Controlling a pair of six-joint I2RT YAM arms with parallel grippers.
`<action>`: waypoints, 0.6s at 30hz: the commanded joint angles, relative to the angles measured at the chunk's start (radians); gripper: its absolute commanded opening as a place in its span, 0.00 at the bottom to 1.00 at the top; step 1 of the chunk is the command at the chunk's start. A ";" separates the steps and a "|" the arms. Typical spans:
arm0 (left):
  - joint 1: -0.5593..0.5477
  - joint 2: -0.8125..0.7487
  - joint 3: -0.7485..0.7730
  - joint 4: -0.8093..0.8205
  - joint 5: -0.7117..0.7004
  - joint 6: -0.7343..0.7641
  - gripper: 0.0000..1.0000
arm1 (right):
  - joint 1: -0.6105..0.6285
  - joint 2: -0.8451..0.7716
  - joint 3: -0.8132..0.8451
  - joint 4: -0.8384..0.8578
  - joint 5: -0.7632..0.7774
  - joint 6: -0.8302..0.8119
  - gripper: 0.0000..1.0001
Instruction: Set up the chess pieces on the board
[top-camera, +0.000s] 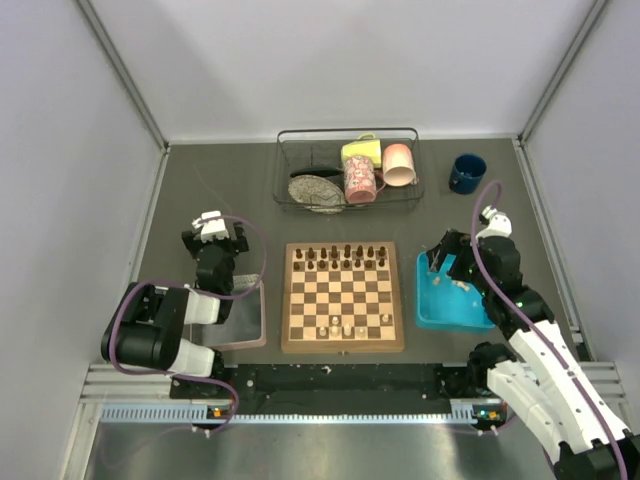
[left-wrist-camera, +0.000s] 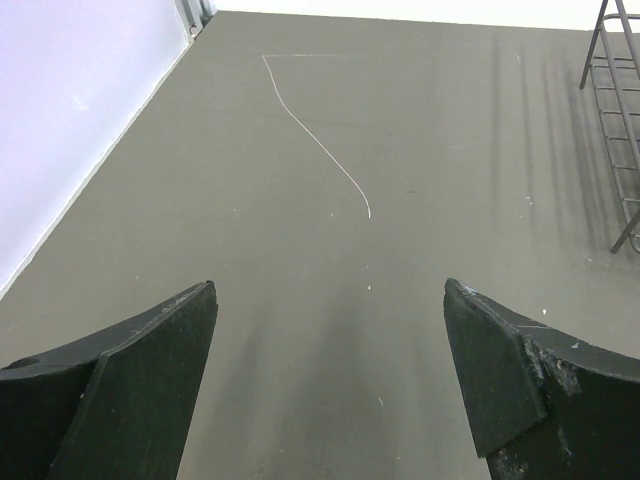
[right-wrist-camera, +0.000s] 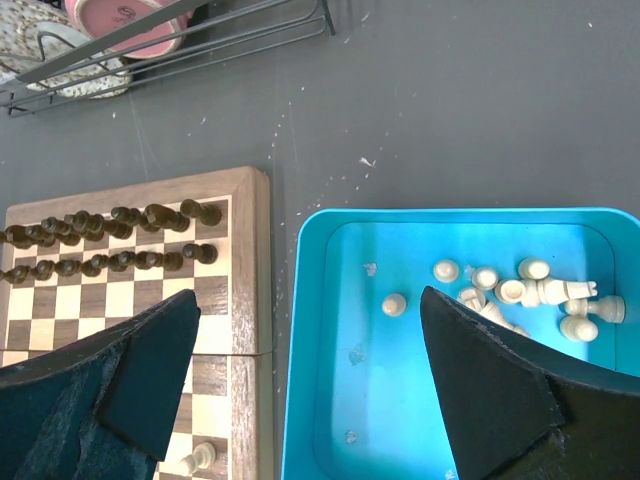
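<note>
The square wooden chessboard, checked in light and dark brown with a tan border, lies in the middle of the grey table. A clear pinkish tray is on its left and a blue rectangular plastic tray on its right. The dark brown chess pieces fill the board's two far rows. Most of the pale cream chess pieces lie in a loose heap in the far half of the blue tray, some on their sides, and only a few stand on the board's near rows. The right gripper hangs over the blue tray's left edge, next to the board, jaws wide apart and holding nothing. The left gripper is beyond the pinkish tray's far edge, over bare table, jaws likewise spread wide with nothing between them. At the far side a black wire basket holds mugs and a plate, with a dark blue mug to its right.
</note>
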 joint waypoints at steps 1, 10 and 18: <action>0.007 -0.007 0.017 0.047 0.005 0.003 0.99 | 0.009 -0.007 -0.009 0.009 -0.012 0.003 0.91; 0.015 -0.009 0.021 0.036 0.021 -0.002 0.99 | 0.007 0.010 0.008 -0.013 -0.035 0.017 0.93; 0.003 -0.131 0.072 -0.151 0.024 0.024 0.99 | 0.009 -0.012 0.051 -0.089 -0.020 0.049 0.99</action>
